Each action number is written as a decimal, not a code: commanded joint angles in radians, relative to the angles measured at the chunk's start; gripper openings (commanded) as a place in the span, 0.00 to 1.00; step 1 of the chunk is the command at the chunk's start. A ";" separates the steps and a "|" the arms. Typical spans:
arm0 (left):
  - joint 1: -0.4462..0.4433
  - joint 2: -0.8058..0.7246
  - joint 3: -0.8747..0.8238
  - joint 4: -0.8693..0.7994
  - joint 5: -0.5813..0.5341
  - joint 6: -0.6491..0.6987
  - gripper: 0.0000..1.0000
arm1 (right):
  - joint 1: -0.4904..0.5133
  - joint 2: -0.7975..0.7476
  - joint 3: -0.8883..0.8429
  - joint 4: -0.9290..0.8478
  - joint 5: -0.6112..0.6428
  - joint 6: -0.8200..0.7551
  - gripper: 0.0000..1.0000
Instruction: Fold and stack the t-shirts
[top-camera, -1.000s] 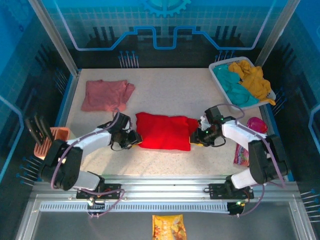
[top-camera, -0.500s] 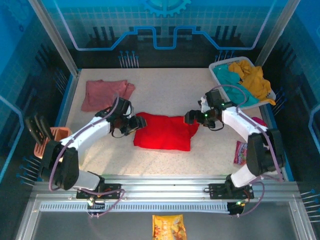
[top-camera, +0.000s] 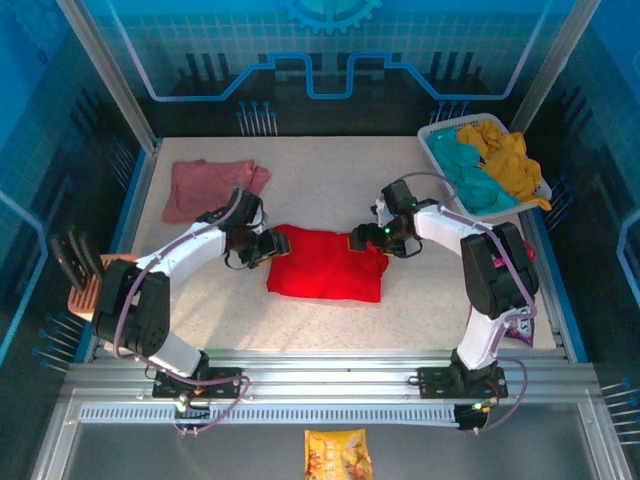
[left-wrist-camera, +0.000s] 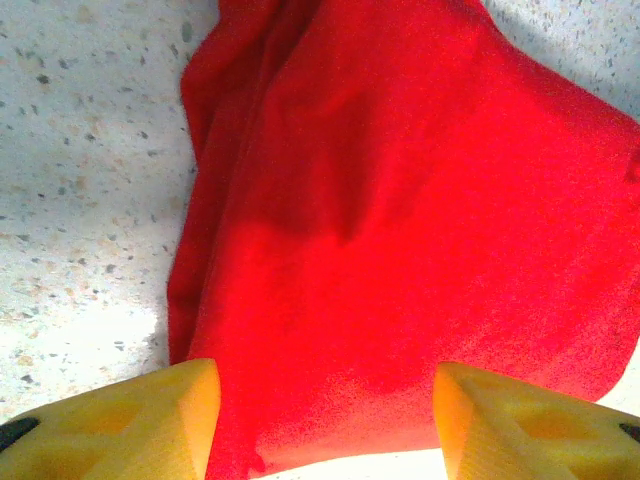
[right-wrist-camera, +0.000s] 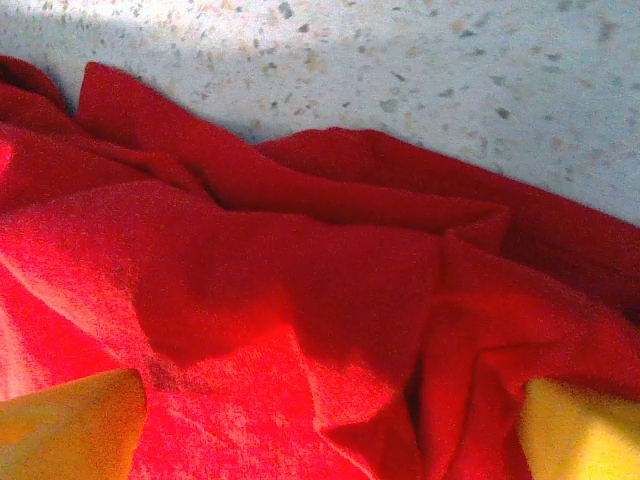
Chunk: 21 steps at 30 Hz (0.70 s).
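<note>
At far corners of red t-shirt, left claw and right claw released, bare tabletop beyond.

Left gripper, right gripper (both spread)

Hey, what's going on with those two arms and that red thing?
Two robot arms are folding t-shirts. The left arm and the right arm both reach to the far edge of a red t-shirt, which lies folded into a rough rectangle mid-table. Each arm's jaws stand open just over the red cloth, one near each far corner. A pink t-shirt lies at the far left, apart from the red one, so stacking is not yet done.
</note>
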 joint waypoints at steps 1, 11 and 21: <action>0.015 0.013 0.031 -0.028 0.026 0.034 0.58 | -0.003 0.030 0.005 0.034 -0.041 0.019 0.85; 0.027 0.032 0.027 -0.004 0.045 0.038 0.57 | -0.060 0.042 -0.060 0.186 -0.221 0.036 0.32; 0.039 0.056 0.041 0.035 0.089 0.037 0.56 | -0.135 0.095 -0.099 0.305 -0.411 0.082 0.00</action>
